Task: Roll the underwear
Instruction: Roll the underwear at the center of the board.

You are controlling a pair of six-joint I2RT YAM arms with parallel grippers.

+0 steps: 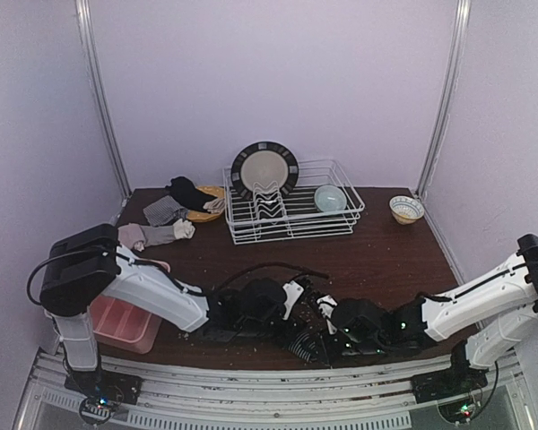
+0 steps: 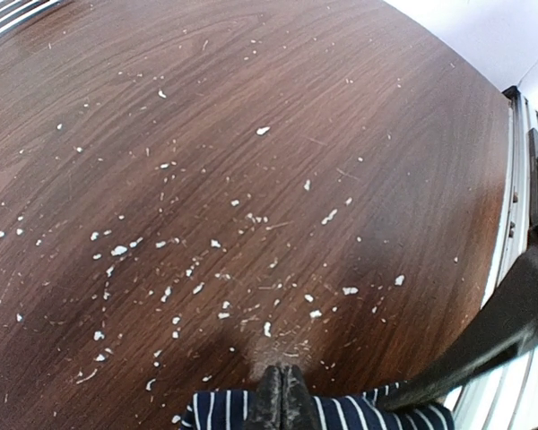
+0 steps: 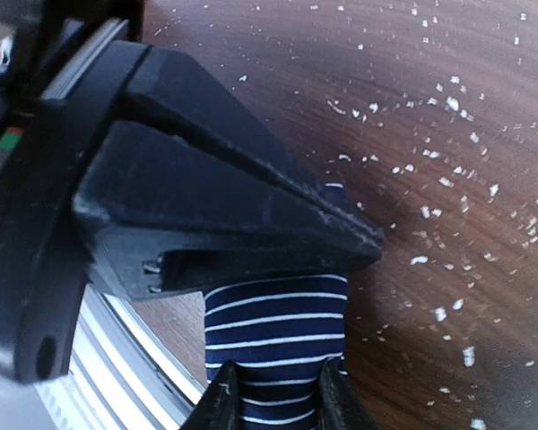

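The striped underwear (image 1: pixel 305 346) is dark blue with thin white stripes and lies at the table's front edge between both grippers. In the left wrist view my left gripper (image 2: pixel 282 391) is shut, its tips pressed together on top of the striped cloth (image 2: pixel 220 415) and reaching just past its edge. In the right wrist view my right gripper (image 3: pixel 278 405) is shut on the striped cloth (image 3: pixel 278 322), one finger (image 3: pixel 218 405) on each side. The left gripper (image 3: pixel 242 206) lies across the cloth's far end. In the top view the left gripper (image 1: pixel 298 333) and the right gripper (image 1: pixel 325 339) nearly touch.
More underwear (image 1: pixel 175 215) is piled at the back left beside a yellow plate (image 1: pixel 208 213). A pink tray (image 1: pixel 124 324) sits front left. A white dish rack (image 1: pixel 291 215) holds a plate (image 1: pixel 264 168) and a bowl (image 1: pixel 330 197). Another bowl (image 1: pixel 406 209) stands back right. White crumbs (image 2: pixel 161 269) speckle the table.
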